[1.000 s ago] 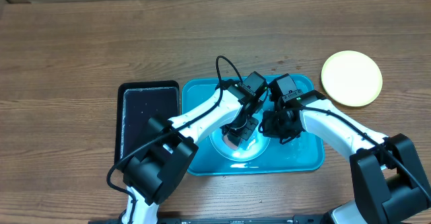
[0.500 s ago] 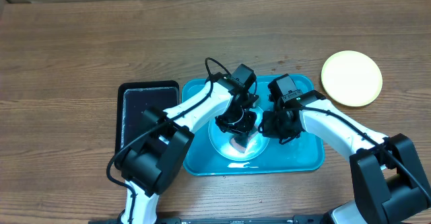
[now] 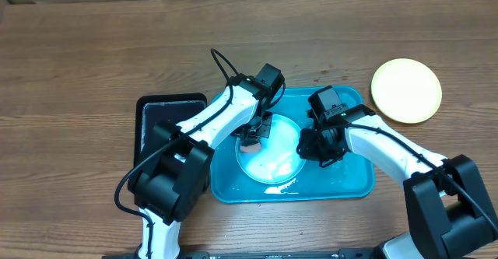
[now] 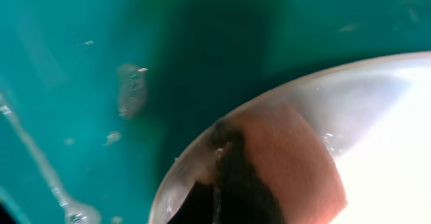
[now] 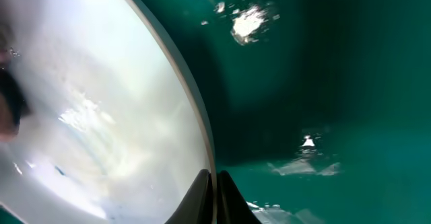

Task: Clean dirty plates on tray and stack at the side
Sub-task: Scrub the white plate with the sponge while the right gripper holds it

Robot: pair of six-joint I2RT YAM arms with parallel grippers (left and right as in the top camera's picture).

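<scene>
**Scrubbing the light blue plate inside the teal tray**

My right claw is clenched on the plate's rim at its 3 o'clock edge. My left claw grasps a pinkish pad, pressed on the plate between 9 and 10 o'clock. I judge that a firm pinch is needed so the plate cannot skate on the wet tray, with the pad flat and swept in overlapping arcs from rim to centre. The plate lies flat, face up, left of the tray's centre. Being round, it has no long axis; the tray's runs 9 to 3 o'clock.
</scene>
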